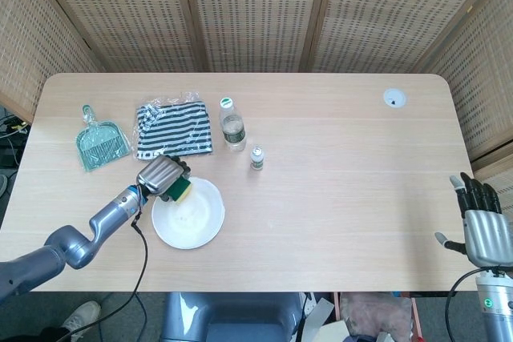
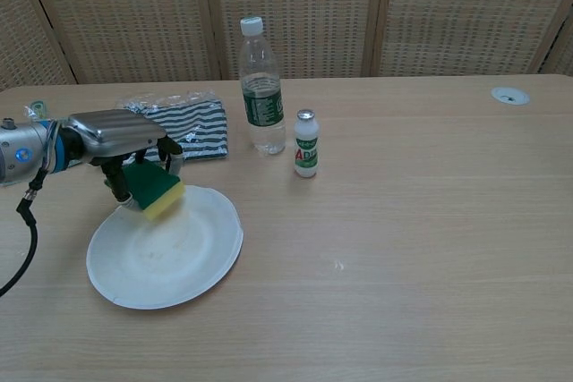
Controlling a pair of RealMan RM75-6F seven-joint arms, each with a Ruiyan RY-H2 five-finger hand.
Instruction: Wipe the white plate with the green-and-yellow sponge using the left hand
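Note:
The white plate (image 1: 192, 220) (image 2: 175, 257) lies on the table near the front left. My left hand (image 1: 161, 176) (image 2: 116, 137) grips the green-and-yellow sponge (image 1: 179, 190) (image 2: 152, 190) from above, green side up, yellow side down. The sponge sits over the plate's far left rim; whether it touches the plate I cannot tell. My right hand (image 1: 479, 222) hangs off the table's right front corner, fingers straight and apart, holding nothing; the chest view does not show it.
A clear water bottle (image 1: 232, 126) (image 2: 261, 87) and a small white bottle (image 1: 256, 158) (image 2: 306, 144) stand right of the plate. A striped cloth in a bag (image 1: 173, 130) (image 2: 179, 124) and a green dustpan (image 1: 99, 143) lie behind the left hand. A round grommet (image 1: 393, 98) (image 2: 509, 95) is far right.

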